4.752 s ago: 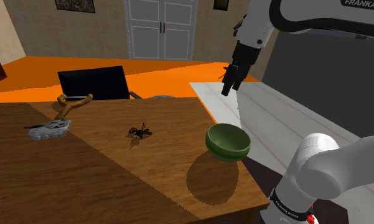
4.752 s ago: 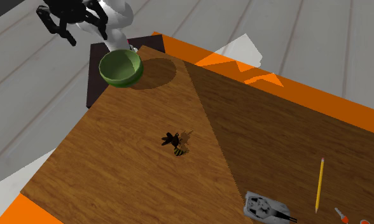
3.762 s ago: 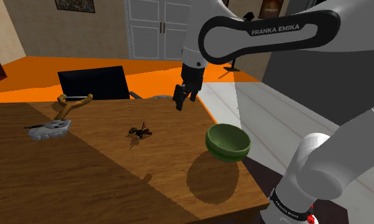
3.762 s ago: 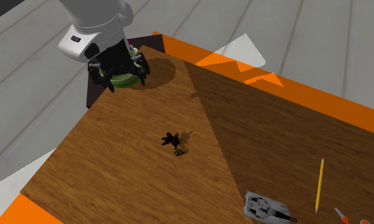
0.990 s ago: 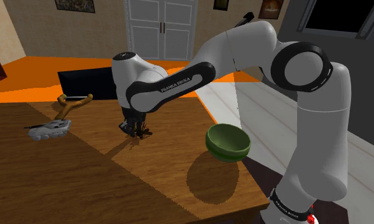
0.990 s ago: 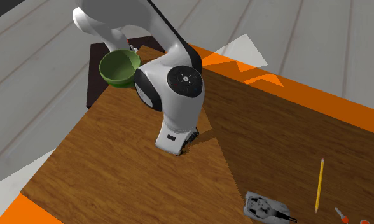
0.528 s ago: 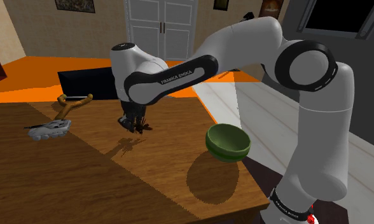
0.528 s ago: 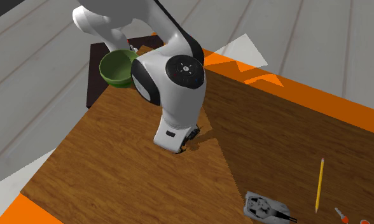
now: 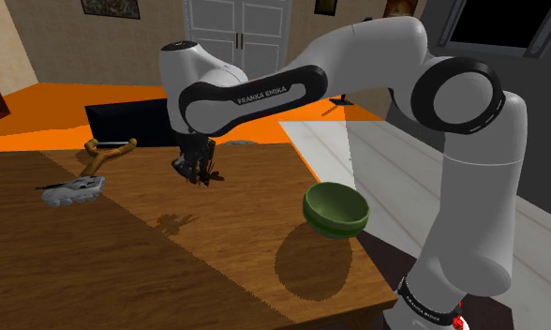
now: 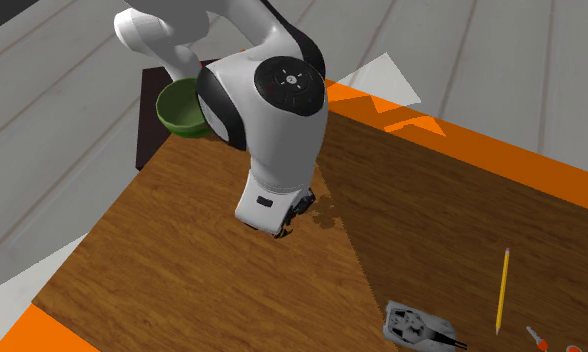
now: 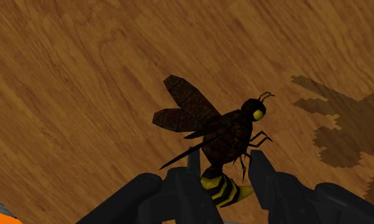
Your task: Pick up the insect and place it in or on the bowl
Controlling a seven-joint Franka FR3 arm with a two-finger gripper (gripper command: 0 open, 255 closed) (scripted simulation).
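A dark wasp-like insect (image 11: 229, 135) with brown wings and a yellow-striped tail is clasped between my black fingers (image 11: 263, 170). My gripper (image 11: 224, 167) is shut on its abdomen and holds it in the air above the wooden table (image 9: 245, 244). In the shoulder view the gripper (image 9: 198, 174) hangs over the table's middle, with the insect (image 9: 212, 175) at its tips and its shadow on the wood below. The green bowl (image 9: 335, 208) stands near the table's corner, to the shoulder view's right of the gripper. In the second exterior view the arm partly hides the bowl (image 10: 175, 112).
A grey toy tank (image 9: 72, 190) and a wooden slingshot (image 9: 105, 150) lie at the shoulder view's left. A yellow pencil (image 10: 503, 290) lies near the tank (image 10: 417, 327). A black chair back (image 9: 138, 122) stands behind the table. The table's edge runs just past the bowl.
My gripper has risen from the table with the insect clasped in it. The insect's shadow now lies apart from it on the wood.
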